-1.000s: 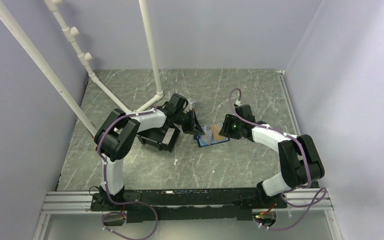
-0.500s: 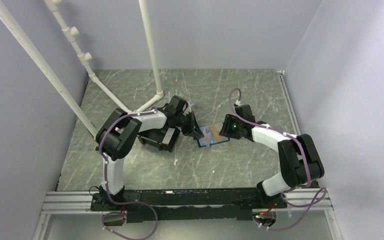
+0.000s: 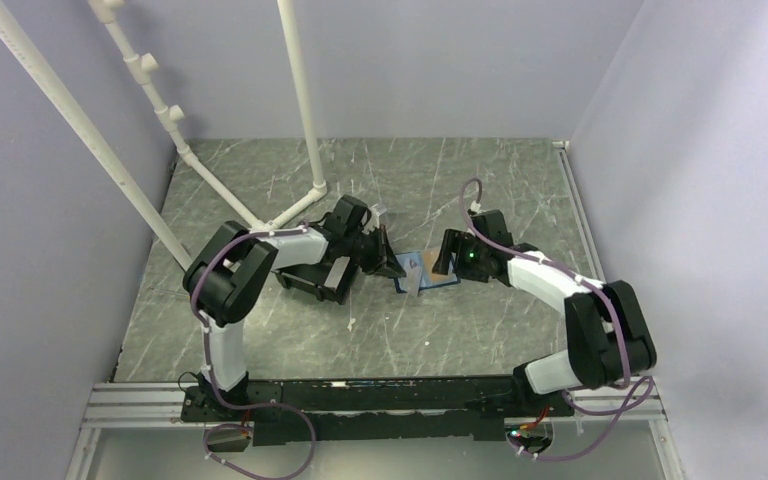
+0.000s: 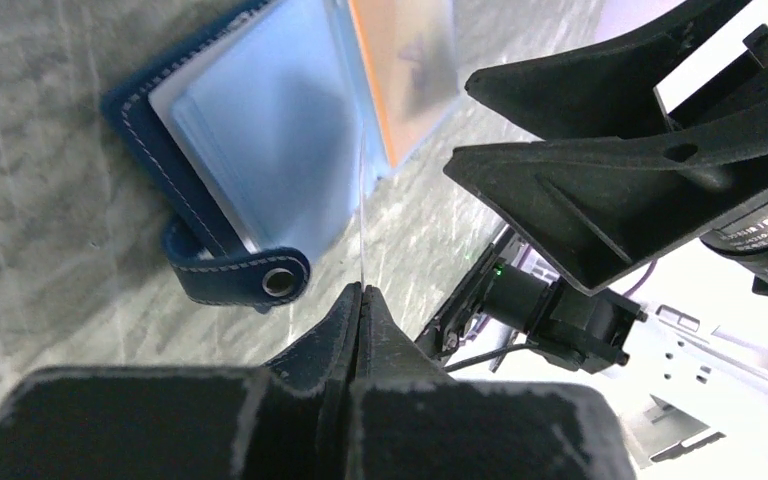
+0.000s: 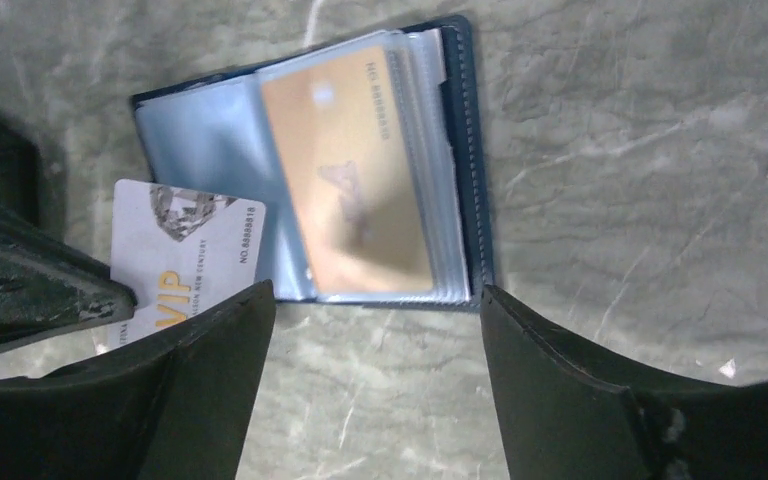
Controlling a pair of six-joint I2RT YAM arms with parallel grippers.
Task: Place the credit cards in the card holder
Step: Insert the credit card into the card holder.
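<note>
The navy card holder [image 3: 428,272] [image 5: 465,150] [image 4: 140,130] lies open on the table, its clear sleeves up. An orange-tan credit card [image 5: 348,180] [image 4: 405,70] sits in a sleeve on its right half. My left gripper [image 3: 395,266] [image 4: 361,288] is shut on a whitish "VIP" credit card [image 5: 188,262], seen edge-on in the left wrist view [image 4: 361,220]. That card's far end overlaps the holder's left half. My right gripper [image 3: 447,256] [image 5: 375,293] hovers open just over the holder's near edge, with nothing between its fingers [image 5: 210,380].
A black plastic bin [image 3: 312,276] sits left of the holder, under the left arm. White pipes [image 3: 300,110] rise from the table's back left. Purple walls close in on the left, back and right of the marbled table [image 3: 460,330].
My right gripper has opened wide and drawn slightly back from the holder. The left gripper has shifted a little with the whitish card.
</note>
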